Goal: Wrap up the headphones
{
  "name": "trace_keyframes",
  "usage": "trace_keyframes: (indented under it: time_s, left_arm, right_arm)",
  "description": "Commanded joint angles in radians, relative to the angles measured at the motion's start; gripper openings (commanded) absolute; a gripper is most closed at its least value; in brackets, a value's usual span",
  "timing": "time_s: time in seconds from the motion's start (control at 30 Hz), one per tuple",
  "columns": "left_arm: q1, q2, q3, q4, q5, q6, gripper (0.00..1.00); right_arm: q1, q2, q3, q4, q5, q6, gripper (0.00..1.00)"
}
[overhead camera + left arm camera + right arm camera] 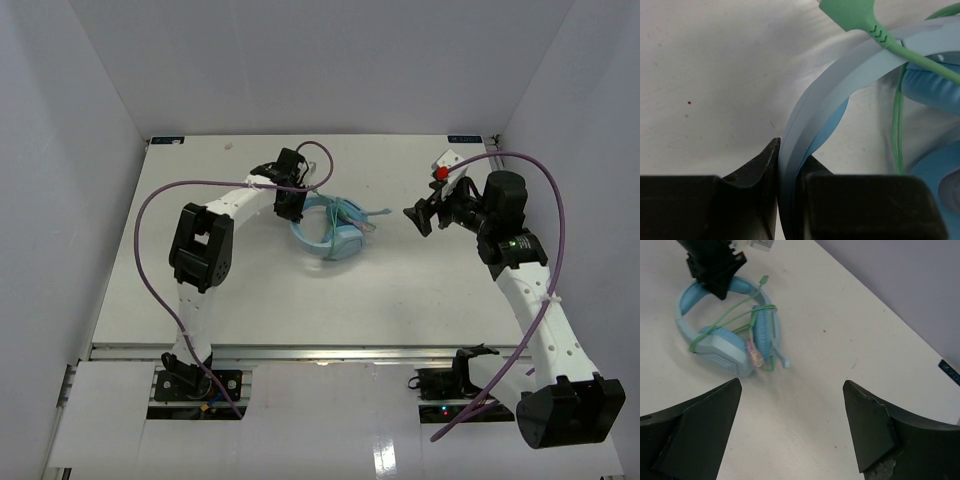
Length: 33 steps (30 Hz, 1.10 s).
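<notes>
The light blue headphones (333, 230) lie on the white table near the far middle. Their pale-green cable (730, 315) is looped around the headband and earcups. My left gripper (295, 205) is shut on the headband (840, 80), which runs up between its two fingers (788, 170). The green plug (850, 14) rests across the headband. My right gripper (415, 218) is open and empty, hovering to the right of the headphones (730, 340), apart from them. Its fingers (700, 425) frame bare table.
Purple robot cables (150, 260) arc beside each arm. White walls close in the table (400, 300) on three sides. A small boom microphone (781, 357) sticks out from the far earcup.
</notes>
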Motion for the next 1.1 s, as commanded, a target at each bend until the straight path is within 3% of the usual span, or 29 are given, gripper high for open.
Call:
trace_keyframes:
  time_s: [0.0,0.1,0.27,0.37,0.53,0.73,1.07]
  left_arm:
    - [0.003,-0.007,0.089,0.110,-0.079,-0.069,0.00]
    - [0.005,0.014,0.087,0.128,-0.093,-0.084,0.02]
    - [0.007,-0.002,0.037,0.155,-0.078,-0.092,0.57]
    - [0.007,-0.026,0.025,0.158,-0.057,-0.098,0.77]
    - [0.014,-0.097,0.024,0.157,0.000,-0.101,0.84]
    - [0.023,-0.247,-0.006,0.157,0.080,-0.098,0.90]
    - [0.024,-0.424,-0.021,0.174,0.329,-0.138,0.93]
  right_arm:
    - [-0.010,-0.069,-0.081,0.007,-0.097,0.095,0.89]
    - [-0.021,-0.103,-0.110,0.007,-0.117,0.104,0.89]
    - [-0.032,-0.131,-0.134,-0.001,-0.137,0.118,0.90]
    - [-0.037,-0.148,-0.139,-0.010,-0.142,0.124,0.90]
    - [-0.039,-0.172,-0.124,-0.060,-0.134,0.120,0.97]
    - [-0.039,-0.211,-0.120,-0.130,-0.115,0.123,0.90]
    - [-0.041,-0.239,-0.115,-0.163,-0.038,0.199,0.90]
